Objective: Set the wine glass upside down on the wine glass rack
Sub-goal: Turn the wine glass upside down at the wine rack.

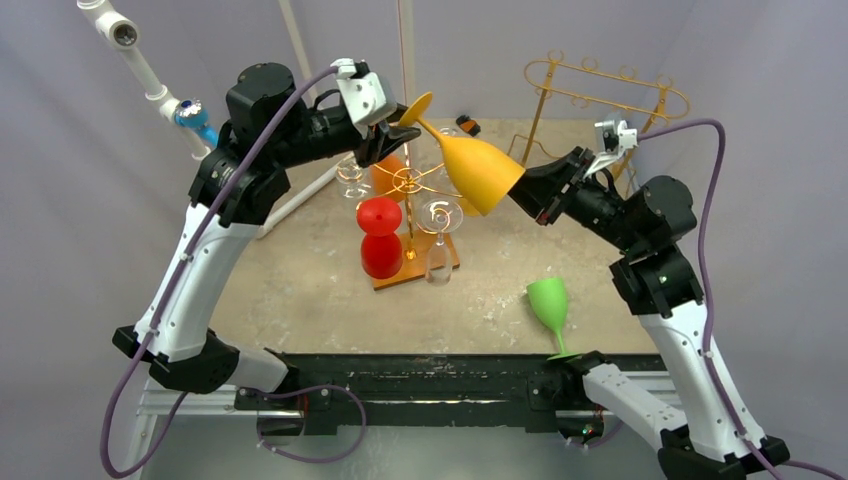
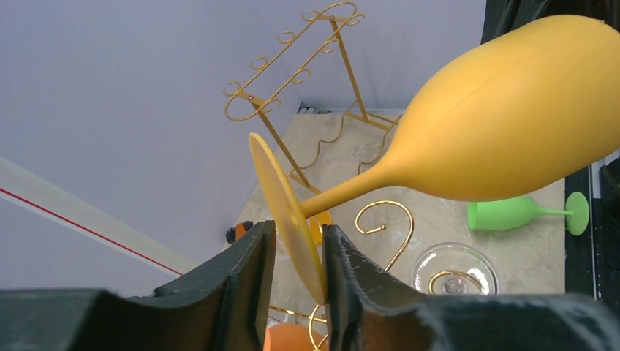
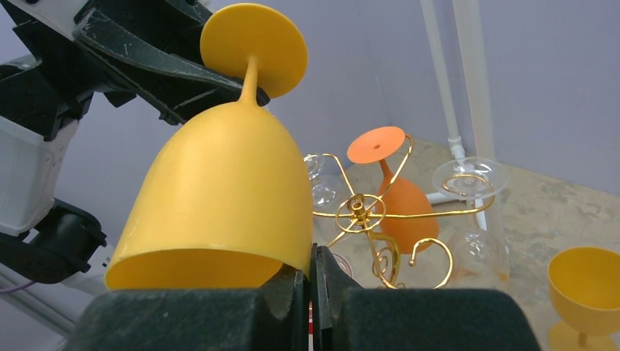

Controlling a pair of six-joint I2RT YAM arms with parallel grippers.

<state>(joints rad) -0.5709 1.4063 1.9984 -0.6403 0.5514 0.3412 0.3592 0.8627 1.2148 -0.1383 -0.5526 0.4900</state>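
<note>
Yellow glass (image 1: 478, 170) — left tool (image 1: 402, 128) astride foot (image 1: 416, 105)

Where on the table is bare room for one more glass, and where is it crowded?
Free: the near-left table between the left arm and the rack base; also the strip between that base and the green glass. Crowded: around the rack, with the red glass and clear glasses close.

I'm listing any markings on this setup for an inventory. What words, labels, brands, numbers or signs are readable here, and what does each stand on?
None: no text can be read in any of the three views.
The yellow wine glass, the green glass, the red glass and the gold rack show plain surfaces, with no print or label.
</note>
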